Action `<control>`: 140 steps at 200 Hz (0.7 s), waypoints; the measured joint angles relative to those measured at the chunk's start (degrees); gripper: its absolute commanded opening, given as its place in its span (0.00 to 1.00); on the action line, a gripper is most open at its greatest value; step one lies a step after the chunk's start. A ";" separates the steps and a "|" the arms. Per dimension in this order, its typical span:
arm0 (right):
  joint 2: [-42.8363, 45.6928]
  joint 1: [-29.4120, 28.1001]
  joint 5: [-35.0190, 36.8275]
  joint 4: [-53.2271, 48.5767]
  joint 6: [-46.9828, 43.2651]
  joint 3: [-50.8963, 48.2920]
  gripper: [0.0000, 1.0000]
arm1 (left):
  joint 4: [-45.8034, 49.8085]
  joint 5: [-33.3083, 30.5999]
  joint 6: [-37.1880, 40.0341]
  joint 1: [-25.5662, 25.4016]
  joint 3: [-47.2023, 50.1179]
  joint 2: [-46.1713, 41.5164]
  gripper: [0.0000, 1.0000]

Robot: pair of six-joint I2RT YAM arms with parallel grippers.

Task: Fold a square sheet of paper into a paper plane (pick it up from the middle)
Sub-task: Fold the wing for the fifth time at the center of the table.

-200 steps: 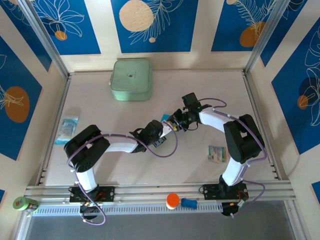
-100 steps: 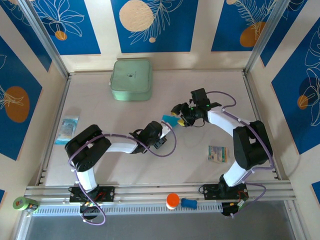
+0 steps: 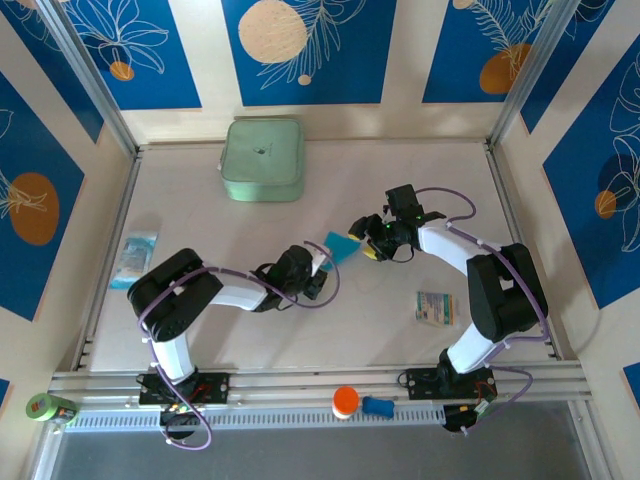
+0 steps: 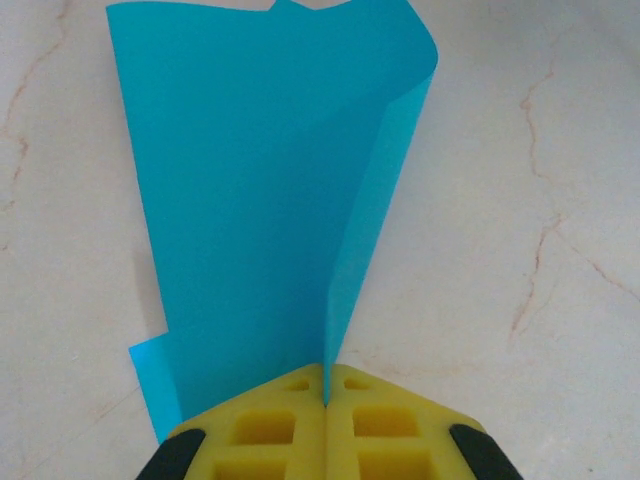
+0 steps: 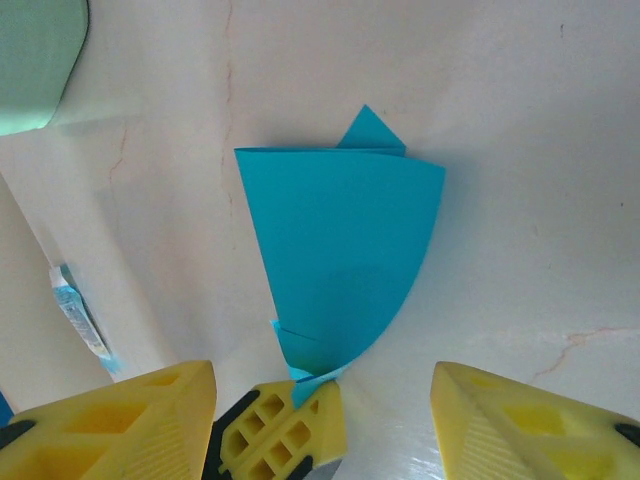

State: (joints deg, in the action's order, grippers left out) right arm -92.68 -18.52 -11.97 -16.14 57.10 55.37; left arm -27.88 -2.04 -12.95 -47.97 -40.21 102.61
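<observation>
The cyan-blue sheet of paper (image 3: 343, 247) is folded over in layers and curls up from the table mid-centre. My left gripper (image 4: 325, 392) is shut on its near corner, the yellow pads pressed together with the paper's edge between them. From above, the left gripper (image 3: 319, 262) sits just left of the paper. My right gripper (image 3: 363, 236) stands open just right of the paper, touching nothing. In the right wrist view the paper (image 5: 340, 250) rises ahead of the right gripper (image 5: 325, 378), and the left arm's fingers (image 5: 290, 425) pinch the sheet between my spread fingers.
A pale green box (image 3: 262, 160) sits at the back of the table. Small printed packets lie at the left (image 3: 135, 258) and the right (image 3: 435, 307). An orange-capped item (image 3: 345, 402) rests on the front rail.
My right gripper has opened and drawn back to the right, off the paper. My left gripper has pulled slightly left, still holding the paper.
</observation>
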 measured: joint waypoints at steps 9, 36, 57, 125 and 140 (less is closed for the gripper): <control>0.00 0.00 0.00 0.02 -0.17 0.00 0.59 | -0.68 0.52 -1.01 0.37 0.35 0.00 0.00; 0.00 -0.28 0.02 0.04 -0.44 0.00 0.59 | -1.75 2.05 -3.76 1.29 0.59 0.00 0.01; 0.00 -0.90 0.02 0.15 -1.05 0.00 0.59 | -1.73 3.43 -6.08 2.29 0.59 0.00 0.01; -0.22 -2.51 -0.46 2.62 -5.42 -0.79 0.58 | -1.11 9.55 -14.40 6.01 0.22 -0.24 0.02; -0.96 -2.51 -1.46 3.52 -6.54 -0.87 0.58 | -1.20 11.02 -16.44 6.82 0.22 -0.26 0.02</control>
State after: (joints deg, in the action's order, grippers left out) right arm -93.65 -21.04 -13.43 -12.62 50.57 54.50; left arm -29.08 8.97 -29.39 -41.15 -39.99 102.35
